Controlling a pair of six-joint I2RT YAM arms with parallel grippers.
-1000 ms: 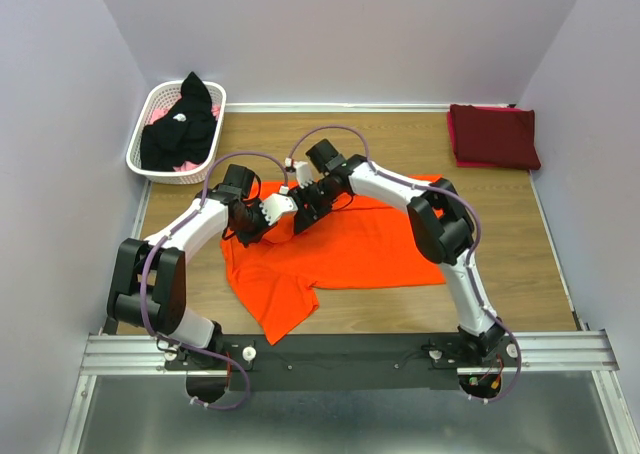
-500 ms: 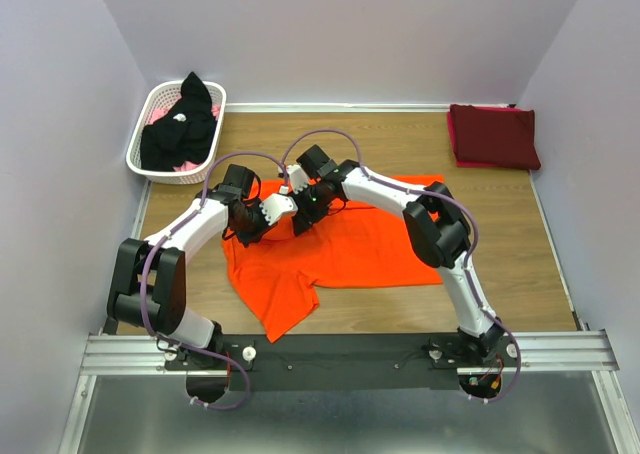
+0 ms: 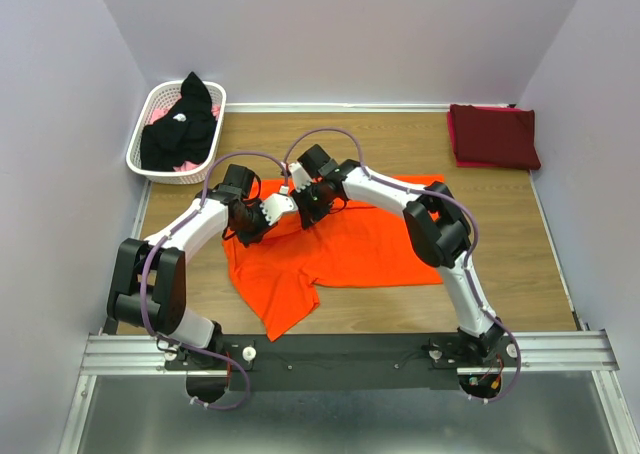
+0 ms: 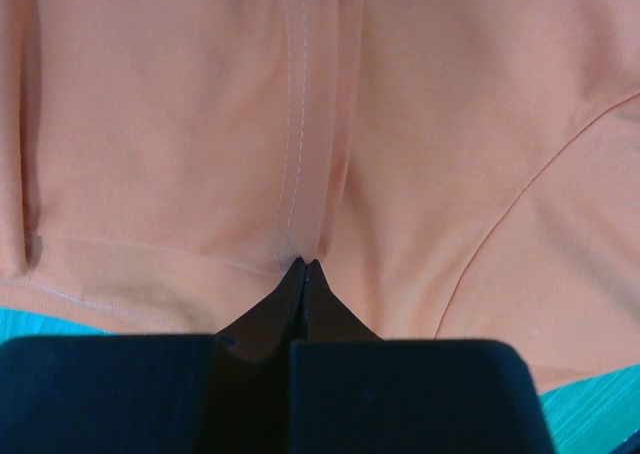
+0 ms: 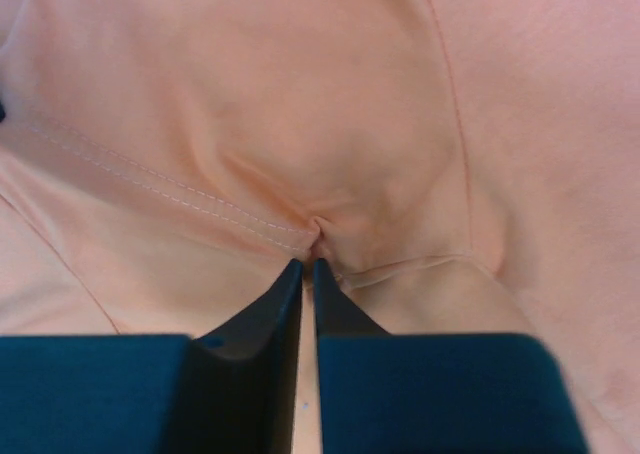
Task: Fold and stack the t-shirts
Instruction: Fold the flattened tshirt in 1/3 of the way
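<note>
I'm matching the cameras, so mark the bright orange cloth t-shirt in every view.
Top external: bright orange cloth t-shirt spread out, centre-left.
Left wrist: shirt fills frame; left pincer shut on it.
Right wrist: shirt fills frame; right pincer shut on it.
Shared landmark: the two neighbouring pinch spots.

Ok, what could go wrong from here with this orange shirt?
Both the left gripper and right gripper pinch only a small pucker of the orange t-shirt at their tips, so either could slip on lifting. The grippers also sit very close together, so they might collide. The shirt's near corner overlaps the black base rail and may drag.
</note>
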